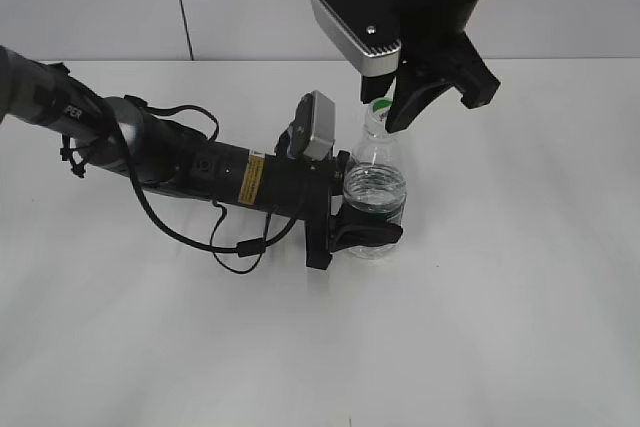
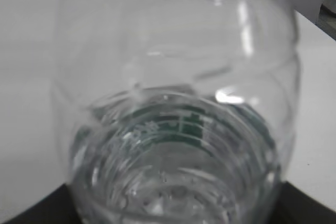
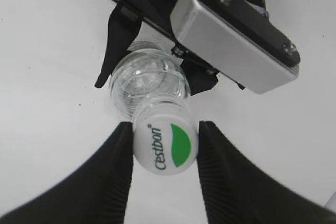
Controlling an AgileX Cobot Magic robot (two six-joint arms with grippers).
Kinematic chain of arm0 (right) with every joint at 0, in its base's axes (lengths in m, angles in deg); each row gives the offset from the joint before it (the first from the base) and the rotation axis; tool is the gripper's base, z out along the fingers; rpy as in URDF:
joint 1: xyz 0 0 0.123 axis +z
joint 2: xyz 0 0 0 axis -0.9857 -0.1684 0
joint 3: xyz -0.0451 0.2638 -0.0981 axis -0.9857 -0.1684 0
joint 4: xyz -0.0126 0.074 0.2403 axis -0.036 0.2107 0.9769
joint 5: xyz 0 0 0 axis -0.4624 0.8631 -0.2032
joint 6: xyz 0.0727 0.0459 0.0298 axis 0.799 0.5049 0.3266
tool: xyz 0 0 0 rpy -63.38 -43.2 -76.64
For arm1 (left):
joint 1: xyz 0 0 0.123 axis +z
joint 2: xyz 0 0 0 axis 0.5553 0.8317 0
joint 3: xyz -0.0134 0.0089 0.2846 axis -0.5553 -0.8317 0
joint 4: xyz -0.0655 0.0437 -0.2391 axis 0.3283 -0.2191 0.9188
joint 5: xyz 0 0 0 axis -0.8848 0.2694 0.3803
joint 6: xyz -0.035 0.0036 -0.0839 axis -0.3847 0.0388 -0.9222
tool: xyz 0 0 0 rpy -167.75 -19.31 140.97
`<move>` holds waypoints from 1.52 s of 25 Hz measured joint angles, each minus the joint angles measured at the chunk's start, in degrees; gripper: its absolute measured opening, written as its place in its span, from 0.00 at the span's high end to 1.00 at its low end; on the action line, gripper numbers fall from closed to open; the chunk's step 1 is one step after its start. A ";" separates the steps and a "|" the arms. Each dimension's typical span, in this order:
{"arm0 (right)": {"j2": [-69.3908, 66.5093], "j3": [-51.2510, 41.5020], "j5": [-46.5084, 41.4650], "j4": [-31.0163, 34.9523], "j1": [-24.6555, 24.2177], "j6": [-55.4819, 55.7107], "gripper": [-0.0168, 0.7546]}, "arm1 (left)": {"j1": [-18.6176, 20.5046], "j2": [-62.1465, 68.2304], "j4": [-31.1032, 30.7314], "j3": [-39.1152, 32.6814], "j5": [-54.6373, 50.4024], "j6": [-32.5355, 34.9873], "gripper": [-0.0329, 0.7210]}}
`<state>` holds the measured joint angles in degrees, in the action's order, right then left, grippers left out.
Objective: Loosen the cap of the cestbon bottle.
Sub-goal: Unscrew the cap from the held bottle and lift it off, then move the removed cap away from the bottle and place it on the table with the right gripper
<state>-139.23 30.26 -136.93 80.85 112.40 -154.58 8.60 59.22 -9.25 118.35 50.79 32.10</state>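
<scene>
The cestbon bottle [image 1: 375,172] stands upright on the white table [image 1: 500,327], clear with a dark green label. My left gripper [image 1: 368,232] is shut on its lower body from the left. In the left wrist view the bottle [image 2: 178,129] fills the frame, and the jaw tips show only as dark corners. The white cap [image 3: 165,148], with its green mark, sits between the two black fingers of my right gripper [image 3: 165,153], which press on both of its sides from above. In the exterior view the cap [image 1: 377,105] is partly hidden by the right gripper [image 1: 388,117].
The left arm [image 1: 180,162] lies low across the table from the left, with a looping black cable [image 1: 240,247]. Its silver camera housing [image 3: 231,40] sits just left of the bottle. A white wall stands behind the table.
</scene>
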 joint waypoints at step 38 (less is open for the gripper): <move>5.32 -9.38 0.94 -5.48 -25.88 84.09 0.61 | 0.06 -0.10 1.74 0.00 -0.27 0.23 0.42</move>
<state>-133.91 20.88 -135.99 75.37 86.51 -70.49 8.66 59.12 -7.51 118.35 50.52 32.33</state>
